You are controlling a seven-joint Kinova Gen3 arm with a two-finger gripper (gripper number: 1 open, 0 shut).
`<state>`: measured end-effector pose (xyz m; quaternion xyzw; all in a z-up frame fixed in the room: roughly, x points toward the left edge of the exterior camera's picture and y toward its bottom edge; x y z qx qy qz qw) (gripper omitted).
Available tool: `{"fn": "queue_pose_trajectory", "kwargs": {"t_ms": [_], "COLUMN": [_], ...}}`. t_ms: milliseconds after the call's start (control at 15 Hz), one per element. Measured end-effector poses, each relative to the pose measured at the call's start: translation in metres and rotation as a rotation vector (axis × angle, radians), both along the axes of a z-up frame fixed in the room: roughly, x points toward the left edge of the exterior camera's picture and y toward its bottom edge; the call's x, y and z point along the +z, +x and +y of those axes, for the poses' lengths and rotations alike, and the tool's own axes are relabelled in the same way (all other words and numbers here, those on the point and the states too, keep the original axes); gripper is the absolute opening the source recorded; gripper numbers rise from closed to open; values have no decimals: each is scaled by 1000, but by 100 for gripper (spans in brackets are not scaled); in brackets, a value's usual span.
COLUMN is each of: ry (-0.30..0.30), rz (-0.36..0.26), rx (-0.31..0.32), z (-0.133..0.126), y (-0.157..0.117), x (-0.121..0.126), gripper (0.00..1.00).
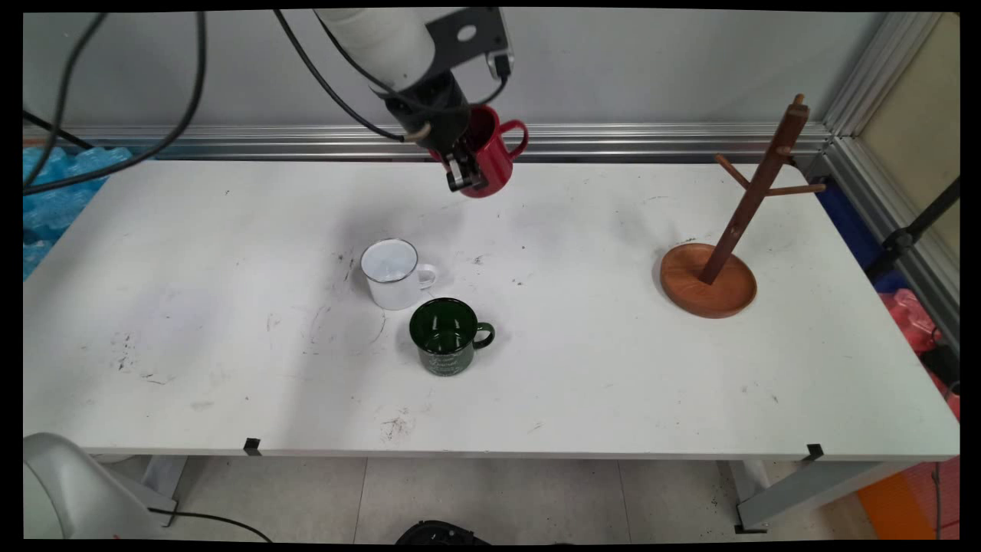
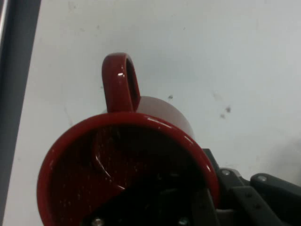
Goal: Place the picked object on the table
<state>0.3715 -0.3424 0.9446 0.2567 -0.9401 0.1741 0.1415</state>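
Camera set-up: two views.
Main: fixed, high, near side, facing wall across table (image 1: 230, 368). Hand: close, looking down. Shared: red mug (image 1: 490, 157) (image 2: 127, 174).

Arm reaches in from upper left; end effector (image 1: 469, 170) raised, fingers clamped on red mug (image 1: 490, 153).

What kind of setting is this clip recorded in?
Most likely a robotics lab bench, not a kitchen: a bare, scuffed white table framed by aluminium rails, with staged props only, a wooden mug tree and three mugs, the red mug held aloft in the gripper.
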Motion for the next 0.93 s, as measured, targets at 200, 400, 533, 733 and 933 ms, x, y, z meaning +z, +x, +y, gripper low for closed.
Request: {"fn": "queue_pose_trajectory", "kwargs": {"t_ms": [200, 400, 533, 733, 933], "ry": [27, 64, 88, 119, 142], "rz": [-45, -78, -95, -113, -129], "rx": [-5, -10, -14, -21, -29], "z": [-12, -20, -24, -30, -35], "y": [0, 3, 4, 6, 8], "x": [-24, -49, -64, -85, -102], "gripper": [0, 0, 0, 0, 0]}}
